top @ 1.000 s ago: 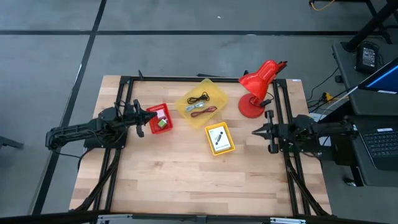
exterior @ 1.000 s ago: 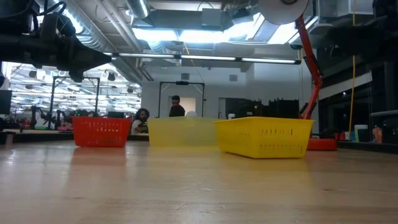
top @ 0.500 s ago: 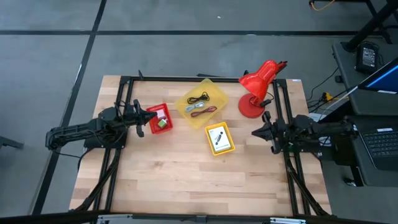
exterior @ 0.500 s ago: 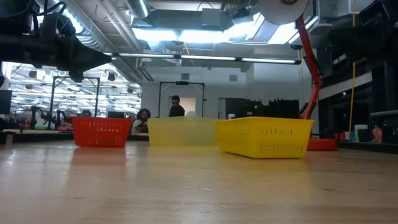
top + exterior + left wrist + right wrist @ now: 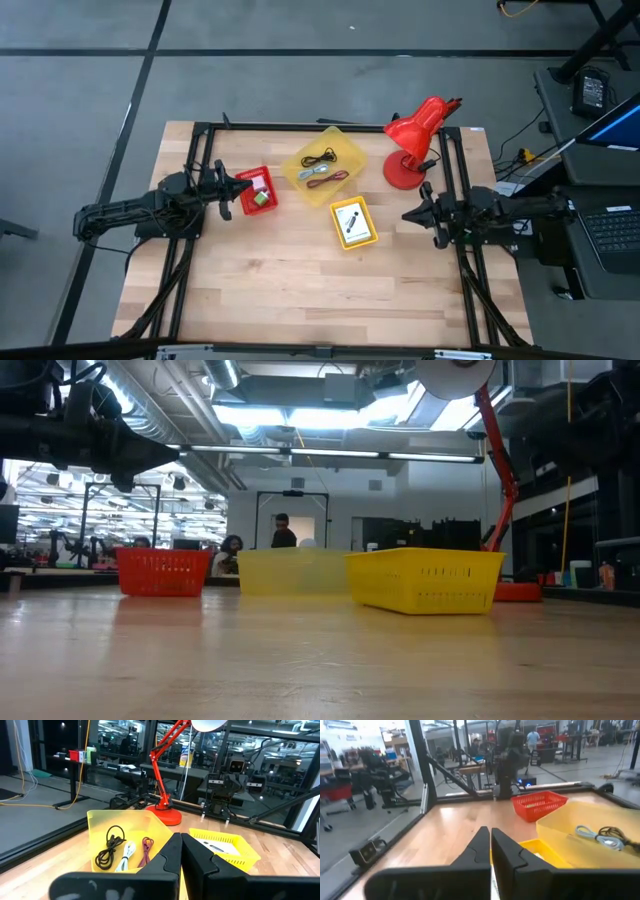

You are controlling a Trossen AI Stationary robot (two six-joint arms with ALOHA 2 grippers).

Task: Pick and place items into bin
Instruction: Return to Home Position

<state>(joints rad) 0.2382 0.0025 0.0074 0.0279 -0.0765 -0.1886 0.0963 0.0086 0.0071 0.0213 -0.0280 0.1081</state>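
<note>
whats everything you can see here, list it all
table: one, light wood, under everything
lamp: one, red, far right of the table
big bin: one, pale yellow, beside the lamp
black cord: one, black, in the big bin
white cable: one, white, in the big bin
red cord: one, dark red, in the big bin
red bin: one, red, left of the big bin
green thing: one, green, in the red bin
small bin: one, yellow, middle of the table
people: several, far back in the room
left hand: one, dark, shut, by the red bin
right hand: one, dark, shut, at the table's right edge
</note>
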